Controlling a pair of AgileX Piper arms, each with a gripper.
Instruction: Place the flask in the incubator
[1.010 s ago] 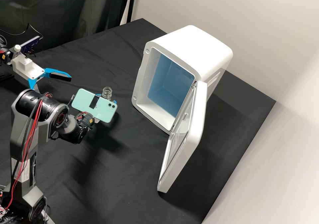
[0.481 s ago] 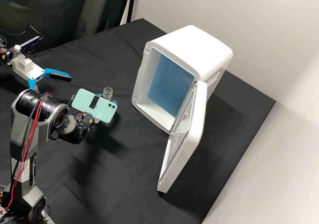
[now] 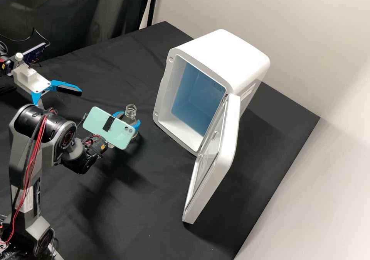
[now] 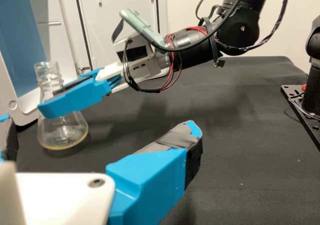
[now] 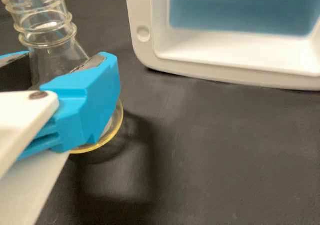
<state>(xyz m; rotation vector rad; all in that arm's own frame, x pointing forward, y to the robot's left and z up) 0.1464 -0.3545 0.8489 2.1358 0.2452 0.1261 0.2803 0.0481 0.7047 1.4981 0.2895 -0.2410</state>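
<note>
Right gripper (image 3: 128,120) clasps the flask (image 3: 131,110) at the incubator's (image 3: 231,59) nine o'clock, high view. Left gripper (image 3: 58,94) hangs farther out, fingers spread.

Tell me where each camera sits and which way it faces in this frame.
High view: fixed off the arms, looking forward and down at the bench, open incubator, left gripper and right gripper.
Left wrist view: on the left arm, facing the glass conical flask in the right gripper; own fingers nearest.
Right wrist view: on the right arm, close on the flask, incubator mouth beyond; own finger crosses the flask.
Shared: all three show flask and incubator.
</note>
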